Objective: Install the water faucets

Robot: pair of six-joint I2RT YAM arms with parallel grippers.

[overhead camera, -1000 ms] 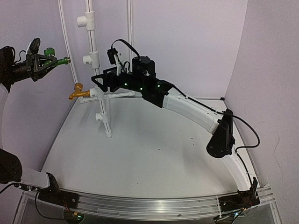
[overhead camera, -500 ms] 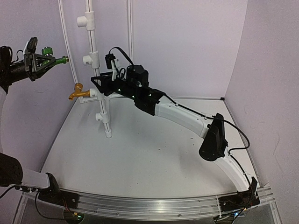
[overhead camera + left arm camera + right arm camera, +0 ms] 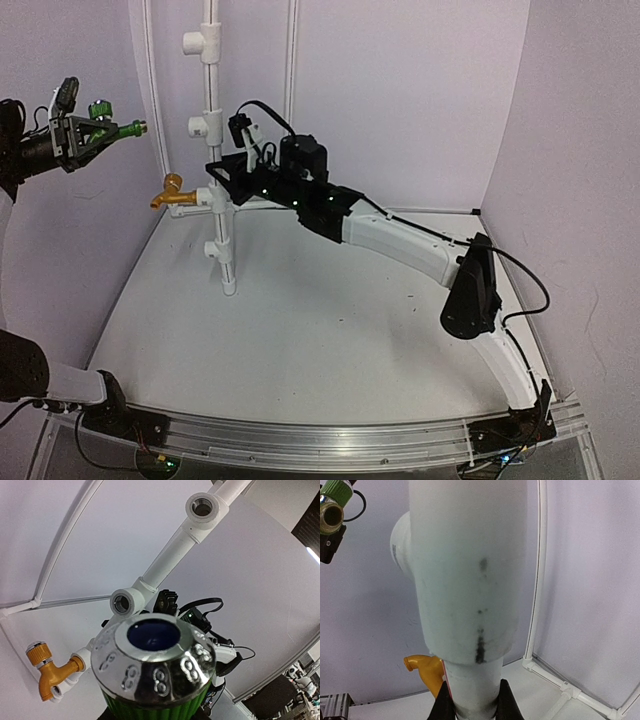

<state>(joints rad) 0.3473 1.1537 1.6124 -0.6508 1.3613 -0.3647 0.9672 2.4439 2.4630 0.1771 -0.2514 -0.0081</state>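
The counter (image 3: 330, 350) is white and matte, with a metal rail (image 3: 320, 436) along its near edge. Pale lilac walls (image 3: 420, 90) close it on the far side and on both sides, and thin white strips (image 3: 291, 60) run up them. Near the far left corner a white pipe (image 3: 227, 272) stands upright on the counter, with several fittings (image 3: 196, 43) along it.

The brass faucet (image 3: 172, 193) sits in a fitting about halfway up the pipe and sticks out to the left. The green faucet (image 3: 118, 128) is in the air, left of the pipe and well apart from it, higher than the brass one. The left gripper (image 3: 90, 133) holds it with jaws closed on its body, and its shiny end points right. The right gripper (image 3: 222, 185) has its jaws closed around the pipe, just right of the brass faucet.

In the left wrist view the green faucet fills the lower part and hides the jaws. In the right wrist view the pipe covers about a third of the picture, down its middle. Only the fingertips (image 3: 444, 706) show at the bottom edge, and the brass faucet is half hidden behind the pipe. The left arm is cut off by the left edge of the top view.
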